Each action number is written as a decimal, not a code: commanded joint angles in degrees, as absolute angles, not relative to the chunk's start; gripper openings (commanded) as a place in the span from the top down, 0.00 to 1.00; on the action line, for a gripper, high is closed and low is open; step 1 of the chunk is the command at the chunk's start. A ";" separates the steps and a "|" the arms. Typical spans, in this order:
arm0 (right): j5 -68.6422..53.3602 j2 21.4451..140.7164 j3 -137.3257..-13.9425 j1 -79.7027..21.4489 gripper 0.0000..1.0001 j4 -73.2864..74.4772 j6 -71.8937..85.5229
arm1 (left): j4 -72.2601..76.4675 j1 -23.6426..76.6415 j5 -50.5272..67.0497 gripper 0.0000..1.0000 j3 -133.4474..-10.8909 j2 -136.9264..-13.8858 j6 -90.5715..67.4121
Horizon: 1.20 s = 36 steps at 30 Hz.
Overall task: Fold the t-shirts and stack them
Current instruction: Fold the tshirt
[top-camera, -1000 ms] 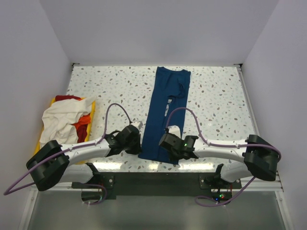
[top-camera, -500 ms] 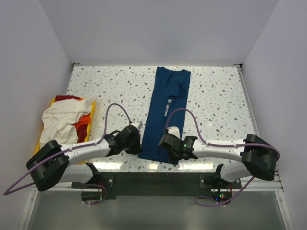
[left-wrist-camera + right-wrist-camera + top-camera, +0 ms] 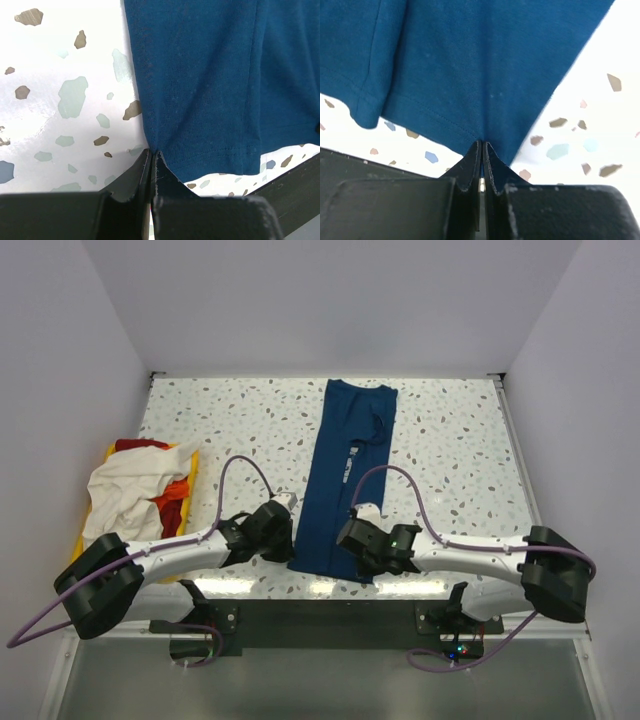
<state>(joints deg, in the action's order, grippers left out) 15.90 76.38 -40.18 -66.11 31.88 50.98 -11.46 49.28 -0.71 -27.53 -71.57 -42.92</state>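
Note:
A navy blue t-shirt point(image 3: 345, 475) lies folded into a long narrow strip down the middle of the speckled table point(image 3: 450, 440). My left gripper point(image 3: 288, 540) is shut on its near left corner; the wrist view shows the hem point(image 3: 200, 100) pinched between my fingers point(image 3: 152, 156). My right gripper point(image 3: 350, 545) is shut on the near right corner, with the cloth point(image 3: 480, 65) caught at my fingertips point(image 3: 482, 145). A cream-white shirt point(image 3: 125, 490) lies over red and orange ones point(image 3: 172, 498) at the left.
The pile of shirts sits in a yellow bin point(image 3: 190, 465) at the table's left edge. The table's near edge and a dark rail point(image 3: 320, 615) lie just below both grippers. White walls enclose the table on three sides.
My right arm has shifted slightly right and towards the near edge, its gripper still on the shirt corner. The left arm and the shirt have not visibly moved.

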 commanded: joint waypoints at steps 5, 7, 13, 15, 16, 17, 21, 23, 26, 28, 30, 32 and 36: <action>19.34 70.58 -39.73 -66.53 0.98 39.37 52.38 | -15.12 49.57 -2.73 1.00 -27.95 -71.02 -42.54; 19.42 69.53 -39.47 -66.45 0.98 40.25 52.65 | -15.29 49.48 -2.72 1.00 -27.95 -71.01 -42.54; 20.13 66.19 -39.73 -66.45 0.99 43.68 53.00 | -15.29 49.57 -2.81 1.00 -28.04 -70.75 -42.54; 20.30 65.66 -39.99 -66.45 0.99 44.73 53.09 | -15.12 49.57 -2.73 1.00 -28.04 -70.75 -42.54; 20.30 65.31 -40.16 -66.45 0.99 45.08 53.17 | -15.12 49.57 -2.72 1.00 -28.04 -70.84 -42.54; 20.22 65.13 -40.17 -66.45 0.99 45.52 53.17 | -15.12 49.57 -2.64 1.00 -28.04 -70.75 -42.54; 20.21 63.99 -39.82 -66.45 0.99 46.32 53.70 | -15.20 49.48 -2.55 1.00 -28.04 -70.84 -42.54; 19.87 63.28 -39.38 -66.45 0.97 45.36 53.70 | -15.03 49.57 -2.46 1.00 -27.86 -70.75 -42.54; 17.85 63.98 -38.15 -66.45 0.95 41.33 53.35 | -14.59 49.57 -2.29 1.00 -27.69 -70.75 -42.63; 16.88 65.12 -37.44 -66.53 0.93 39.21 53.35 | -14.50 49.48 -2.20 1.00 -27.69 -70.84 -42.54; 15.65 66.87 -36.13 -66.53 0.92 35.87 53.44 | -14.59 49.48 -2.20 1.00 -27.60 -70.93 -42.63; 14.60 67.93 -35.16 -66.53 0.90 33.50 53.52 | -14.50 49.57 -2.20 1.00 -27.51 -71.02 -42.63; 16.86 67.07 -35.50 -66.53 0.67 37.95 53.52 | -15.20 49.57 -2.11 1.00 -27.86 -70.67 -42.19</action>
<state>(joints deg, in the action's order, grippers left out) 15.27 68.64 -35.27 -66.22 37.28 52.75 -12.01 49.28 -0.95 -27.53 -71.31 -42.92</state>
